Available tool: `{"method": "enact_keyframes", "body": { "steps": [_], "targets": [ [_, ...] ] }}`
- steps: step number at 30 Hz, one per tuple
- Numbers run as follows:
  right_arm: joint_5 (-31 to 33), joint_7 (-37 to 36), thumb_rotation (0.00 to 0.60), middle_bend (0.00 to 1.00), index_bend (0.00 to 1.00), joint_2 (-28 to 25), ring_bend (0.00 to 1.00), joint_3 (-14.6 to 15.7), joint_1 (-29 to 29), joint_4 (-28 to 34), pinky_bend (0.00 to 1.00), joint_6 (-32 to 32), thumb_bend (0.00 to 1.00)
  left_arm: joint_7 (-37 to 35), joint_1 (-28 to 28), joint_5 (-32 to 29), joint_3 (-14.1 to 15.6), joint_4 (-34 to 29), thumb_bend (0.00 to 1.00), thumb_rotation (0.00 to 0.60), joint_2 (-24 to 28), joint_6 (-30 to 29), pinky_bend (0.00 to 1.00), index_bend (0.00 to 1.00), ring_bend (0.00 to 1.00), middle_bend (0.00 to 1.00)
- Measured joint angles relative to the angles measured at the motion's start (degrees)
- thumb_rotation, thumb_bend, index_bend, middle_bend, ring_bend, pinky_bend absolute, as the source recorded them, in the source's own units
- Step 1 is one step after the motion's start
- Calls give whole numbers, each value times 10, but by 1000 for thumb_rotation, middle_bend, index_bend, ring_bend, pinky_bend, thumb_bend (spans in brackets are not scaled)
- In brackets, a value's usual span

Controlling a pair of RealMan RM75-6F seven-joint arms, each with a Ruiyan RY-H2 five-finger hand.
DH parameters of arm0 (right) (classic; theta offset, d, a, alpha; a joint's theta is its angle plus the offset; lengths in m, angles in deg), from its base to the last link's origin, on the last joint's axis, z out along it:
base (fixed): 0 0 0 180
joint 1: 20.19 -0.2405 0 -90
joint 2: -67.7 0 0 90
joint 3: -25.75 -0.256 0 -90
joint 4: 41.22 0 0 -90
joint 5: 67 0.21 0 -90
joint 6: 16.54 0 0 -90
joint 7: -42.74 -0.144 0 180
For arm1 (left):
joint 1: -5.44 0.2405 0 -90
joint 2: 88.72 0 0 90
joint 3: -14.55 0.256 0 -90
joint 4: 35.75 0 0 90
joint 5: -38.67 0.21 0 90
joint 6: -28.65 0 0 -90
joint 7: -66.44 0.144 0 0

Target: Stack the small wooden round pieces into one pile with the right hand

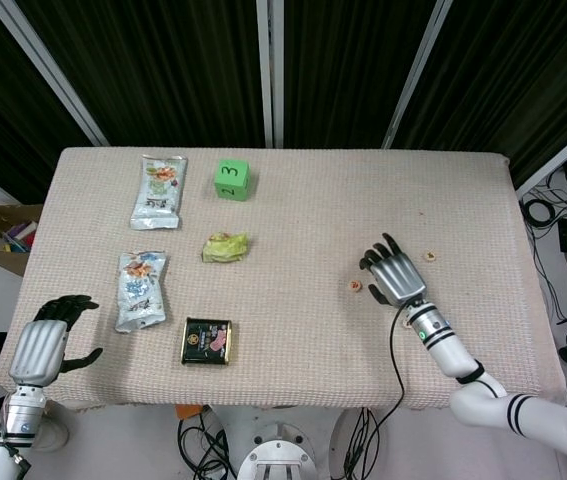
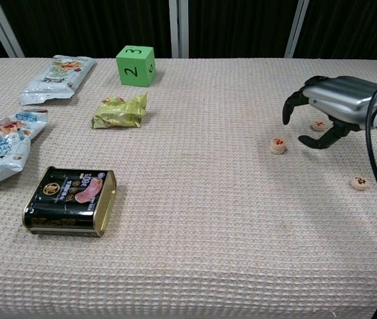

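Nearest wooden piece (image 2: 359, 183) lies free, right hand (image 2: 334, 106) empty, fingers apart, above another (image 2: 318, 124)

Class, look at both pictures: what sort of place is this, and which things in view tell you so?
Probably a robot lab or test cell: a cloth-covered table ringed by black curtains, loose cables on the floor, and a robot right hand working at it.

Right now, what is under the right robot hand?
Under the right robot hand one wooden round piece lies on the table, apparently untouched. The palm hides whatever lies further behind.
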Motion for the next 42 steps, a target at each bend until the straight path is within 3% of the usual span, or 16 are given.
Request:
{"method": "enact_keyframes", "body": {
  "steps": [5,12,25,35,42],
  "targets": [
    [37,-1,600,273,360,-27,135,-7,10,-5,69,-6,185,1,-2,0,-1,1,146,600,-2,3,192,296,156,211],
    [60,-2,600,273,394,-8,135,-13,-4,-57,70,-45,282,5,-3,-2,-3,-5,147,600,0,3,192,296,156,211],
    [70,-24,600,281,408,36,135,-22,-32,-139,70,-82,303,9,-2,-9,-3,-7,146,600,1,7,192,296,156,211],
    [70,-35,600,304,506,42,135,-24,-35,-153,71,-83,352,7,0,-10,-2,-6,146,600,1,5,191,296,156,211],
    [43,-45,600,306,512,11,135,-26,-30,-98,70,-47,354,5,2,-9,-2,-4,146,600,1,4,192,296,156,211]
  ]
}}
